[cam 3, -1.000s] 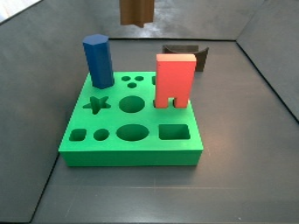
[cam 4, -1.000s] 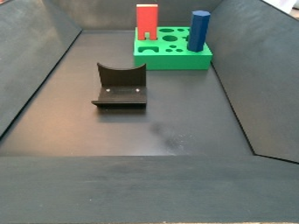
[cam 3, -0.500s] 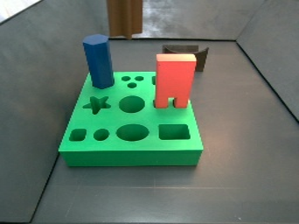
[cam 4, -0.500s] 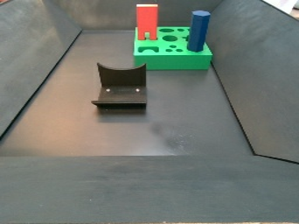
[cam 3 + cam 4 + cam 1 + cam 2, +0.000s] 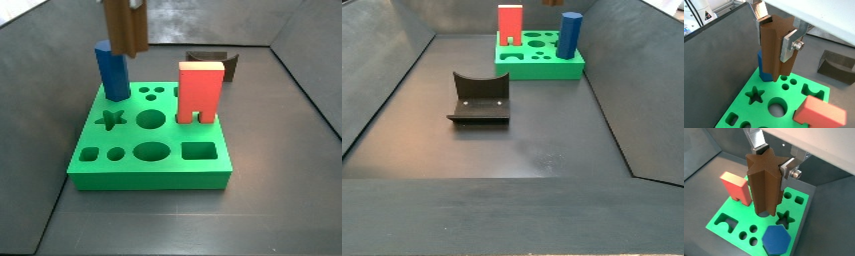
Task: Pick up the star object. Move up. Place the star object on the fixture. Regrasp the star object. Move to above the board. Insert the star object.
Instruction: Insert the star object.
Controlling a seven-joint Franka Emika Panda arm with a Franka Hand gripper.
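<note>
My gripper (image 5: pixel 775 34) is shut on the star object (image 5: pixel 772 57), a dark brown star-section peg held upright between the silver fingers (image 5: pixel 789 44). Both wrist views show it hanging above the green board (image 5: pixel 821 91). Its star-shaped end face (image 5: pixel 764 163) shows in a wrist view, with the star hole (image 5: pixel 784 219) below and to one side. In a side view the star object (image 5: pixel 124 25) hangs high over the board's (image 5: pixel 147 165) back left, partly hiding the blue peg's top; the star hole (image 5: pixel 111 120) is open. The fixture (image 5: pixel 214 63) stands empty behind the board.
A tall blue hexagonal peg (image 5: pixel 775 239) and a red arch block (image 5: pixel 201 90) stand in the board. The fixture (image 5: pixel 480 98) sits mid-floor in a side view, the board (image 5: pixel 543 66) at the far end. Dark sloping walls ring the floor.
The star object in my gripper has moved left and slightly down in a side view, from above the board's back middle to in front of the blue peg's top. Nothing else has moved.
</note>
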